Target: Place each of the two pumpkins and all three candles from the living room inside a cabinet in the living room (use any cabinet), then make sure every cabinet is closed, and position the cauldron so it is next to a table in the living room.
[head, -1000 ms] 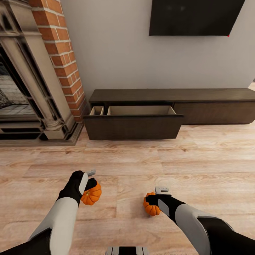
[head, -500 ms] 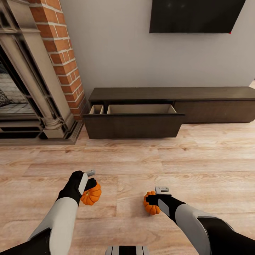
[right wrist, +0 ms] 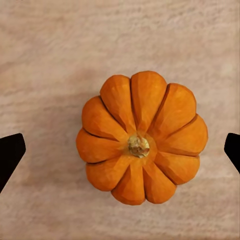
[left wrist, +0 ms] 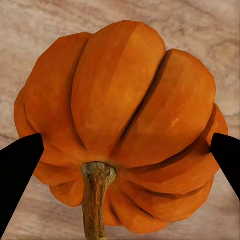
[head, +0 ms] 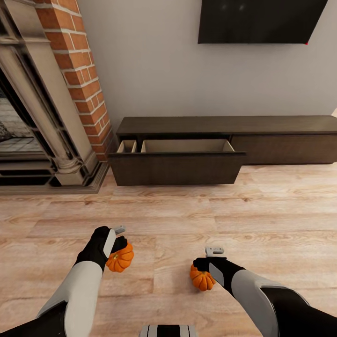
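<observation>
My left gripper [head: 119, 245] is shut on an orange ribbed pumpkin [head: 120, 259], held just above the wood floor; in the left wrist view its dark fingertips [left wrist: 17, 172] press both sides of that pumpkin [left wrist: 120, 115]. My right gripper [head: 208, 262] stands open above the other pumpkin [head: 202, 279]. In the right wrist view that pumpkin [right wrist: 141, 145] is seen stem-up over the planks, with the fingertips [right wrist: 10, 152] far apart and clear of it. The dark-brown cabinet [head: 224, 125] stands ahead against the wall, its wide left drawer [head: 187, 146] pulled out, its pale inside bare.
A grey stone fireplace [head: 42, 121] with a red-brick column [head: 79, 70] stands at the left beside the cabinet. A black TV [head: 262, 21] hangs on the wall above. Light wood floor [head: 187, 210] lies between me and the drawer.
The pumpkin under my right gripper has sunk a little lower, away from the fingers. The left gripper still holds its pumpkin. The view has shifted slightly.
</observation>
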`<state>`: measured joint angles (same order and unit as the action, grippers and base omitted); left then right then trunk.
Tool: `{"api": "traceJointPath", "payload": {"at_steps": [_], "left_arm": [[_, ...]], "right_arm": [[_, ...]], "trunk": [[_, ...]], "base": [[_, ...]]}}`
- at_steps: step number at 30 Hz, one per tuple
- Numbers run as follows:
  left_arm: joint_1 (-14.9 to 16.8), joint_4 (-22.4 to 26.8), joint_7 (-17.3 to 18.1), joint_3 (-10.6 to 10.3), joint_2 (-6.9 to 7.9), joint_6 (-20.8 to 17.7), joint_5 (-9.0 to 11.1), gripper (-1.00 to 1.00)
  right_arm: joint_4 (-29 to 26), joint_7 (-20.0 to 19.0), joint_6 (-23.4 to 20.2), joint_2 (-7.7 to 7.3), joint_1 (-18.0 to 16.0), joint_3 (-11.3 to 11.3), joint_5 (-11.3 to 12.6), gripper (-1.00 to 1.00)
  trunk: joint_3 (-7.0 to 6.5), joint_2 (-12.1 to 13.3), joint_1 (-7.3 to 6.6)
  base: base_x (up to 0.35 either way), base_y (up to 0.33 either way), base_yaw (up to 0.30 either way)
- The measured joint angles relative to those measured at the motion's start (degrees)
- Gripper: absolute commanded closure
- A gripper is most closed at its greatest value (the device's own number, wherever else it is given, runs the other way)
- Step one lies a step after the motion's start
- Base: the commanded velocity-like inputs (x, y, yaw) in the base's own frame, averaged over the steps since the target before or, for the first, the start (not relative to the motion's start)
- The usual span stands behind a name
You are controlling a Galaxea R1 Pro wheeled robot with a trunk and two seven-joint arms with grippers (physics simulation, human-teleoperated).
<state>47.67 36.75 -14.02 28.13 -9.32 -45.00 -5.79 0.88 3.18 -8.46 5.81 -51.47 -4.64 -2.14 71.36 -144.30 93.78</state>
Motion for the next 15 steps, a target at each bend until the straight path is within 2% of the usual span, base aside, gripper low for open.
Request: {"api": "traceJointPath", "payload": {"at_steps": [3, 8, 15], "left_arm": [[0.0, 0.0, 0.0, 0.0, -0.02, 0.0, 0.0, 1.00], [0.0, 0.0, 0.0, 0.0, -0.07, 0.1, 0.0, 1.00], [0.0, 0.0, 0.0, 0.0, -0.08, 0.0, 0.1, 1.00]], "right_arm": [[0.0, 0.0, 0.0, -0.01, 0.0, 0.0, 0.0, -1.00], [0.0, 0.0, 0.0, -0.05, 0.0, 0.0, 0.0, -1.00], [-0.2, 1.0, 0.1, -0.18, 0.0, 0.0, 0.0, -1.00]], "trunk": [[0.00, 0.0, 0.00], [1.10, -0.1, 0.13], [1.11, -0.1, 0.13]], "base": [[0.003, 0.000, 0.000], [0.000, 0.000, 0.000], [0.000, 0.000, 0.000]]}}
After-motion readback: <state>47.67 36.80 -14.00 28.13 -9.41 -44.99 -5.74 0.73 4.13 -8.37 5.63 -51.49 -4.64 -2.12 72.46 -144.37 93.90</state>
